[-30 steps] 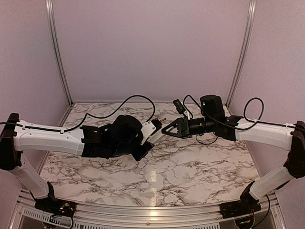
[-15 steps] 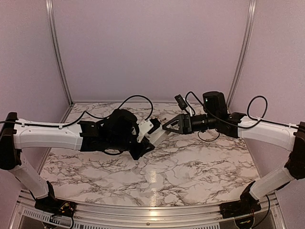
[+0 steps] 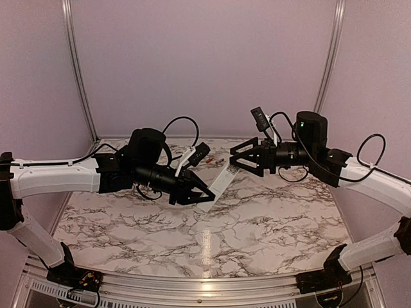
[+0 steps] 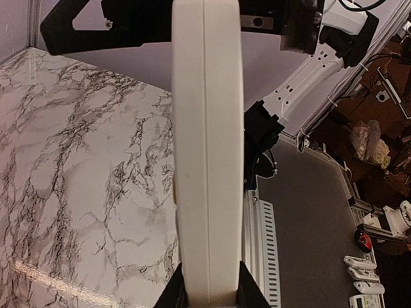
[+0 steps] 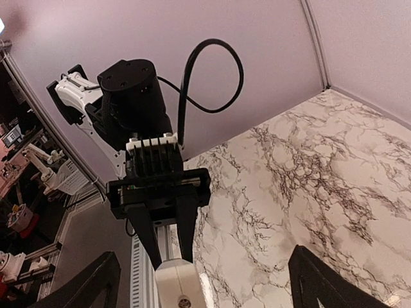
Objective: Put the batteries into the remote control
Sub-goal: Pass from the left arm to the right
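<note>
— Where do we find the remote control point(image 3: 219, 183)?
— We see it lifted above the marble table point(image 3: 270, 221), touching nothing but the left gripper point(image 3: 196, 192); its fingers point(image 4: 252, 296) pinch one end from both sides; the white bar slants out toward the right arm.
— And the right gripper point(image 3: 236, 162)?
— We see its jaws spread wide, holding nothing; it hovers near the remote's free end, apart from it, facing the left gripper.
— Which face of the remote do we see?
— From the left wrist we see only its narrow edge, with a seam along it; buttons or bay, we cannot tell.
</note>
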Tool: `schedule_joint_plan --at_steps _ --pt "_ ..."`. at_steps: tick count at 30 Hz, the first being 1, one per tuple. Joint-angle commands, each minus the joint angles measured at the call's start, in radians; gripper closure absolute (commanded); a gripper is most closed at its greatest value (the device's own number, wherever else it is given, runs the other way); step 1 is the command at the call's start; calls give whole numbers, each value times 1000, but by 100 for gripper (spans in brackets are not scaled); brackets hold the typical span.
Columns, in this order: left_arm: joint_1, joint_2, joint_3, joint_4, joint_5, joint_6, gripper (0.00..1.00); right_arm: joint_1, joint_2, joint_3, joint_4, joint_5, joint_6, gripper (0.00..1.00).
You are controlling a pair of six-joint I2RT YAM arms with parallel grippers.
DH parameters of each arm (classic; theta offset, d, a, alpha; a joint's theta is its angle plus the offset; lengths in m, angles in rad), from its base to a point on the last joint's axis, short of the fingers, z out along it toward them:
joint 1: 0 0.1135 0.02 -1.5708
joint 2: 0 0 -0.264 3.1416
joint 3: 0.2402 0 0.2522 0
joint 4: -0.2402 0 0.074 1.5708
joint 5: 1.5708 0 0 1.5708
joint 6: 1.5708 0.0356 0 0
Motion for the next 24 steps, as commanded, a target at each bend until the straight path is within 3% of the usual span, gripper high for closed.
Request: schedule_joint_plan --at_steps 1,8,12,21,24 --pt "3 -8 2 104 143 -42 99 16 38 -9 63 -133 -3 14" --pt "11 -26 -16 153 115 -69 99 77 74 0 88 -158 20 31" --pt "25 -37 -35 196 127 -94 100 91 92 -16 124 -171 46 49" --pt "36 -34 -46 221 146 -111 100 91 102 -15 205 -225 115 77" --pt "49 -36 -54 234 139 -127 95 91 104 -14 212 -225 125 89"
